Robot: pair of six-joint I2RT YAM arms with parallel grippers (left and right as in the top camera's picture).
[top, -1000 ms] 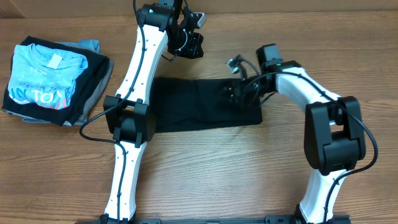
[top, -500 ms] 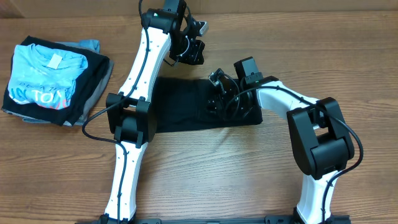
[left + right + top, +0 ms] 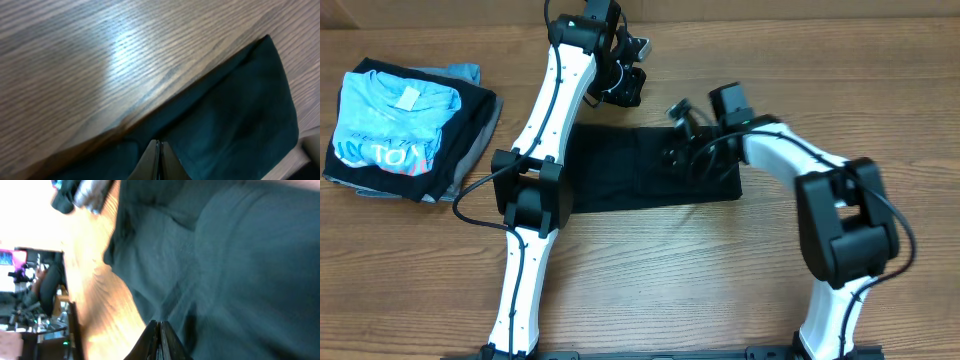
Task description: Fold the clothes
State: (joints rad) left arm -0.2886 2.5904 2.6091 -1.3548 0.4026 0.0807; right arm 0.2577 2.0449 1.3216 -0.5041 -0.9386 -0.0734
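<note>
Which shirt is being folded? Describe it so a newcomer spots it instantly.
On the wooden table, look to the middle, right of the stack of clothes at the left edge. The black T-shirt lies there, folded into a flat wide band. Unlike the light blue lettered shirt topping the stack, it is plain, with no print.
</note>
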